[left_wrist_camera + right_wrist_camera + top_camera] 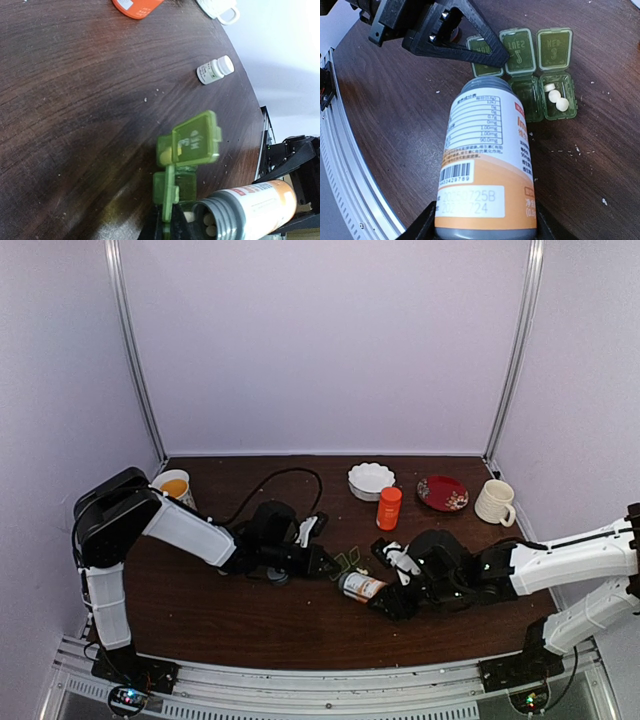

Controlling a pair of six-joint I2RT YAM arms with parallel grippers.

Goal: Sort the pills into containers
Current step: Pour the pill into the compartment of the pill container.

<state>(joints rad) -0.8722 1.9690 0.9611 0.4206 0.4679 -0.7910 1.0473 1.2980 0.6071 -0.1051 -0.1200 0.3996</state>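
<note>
Right tool clamped on bottle | left tool pinching pill box | first cell hidden

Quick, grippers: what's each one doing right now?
Left gripper: closed, pinching the end of the green pill box.
Right gripper: closed on the labelled bottle, tipped toward the box.

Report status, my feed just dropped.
Left gripper shut on dark-green plastic pill box. Right gripper shut on tipped orange-and-white labelled bottle. Three whitish pills in Wed cell.
</note>
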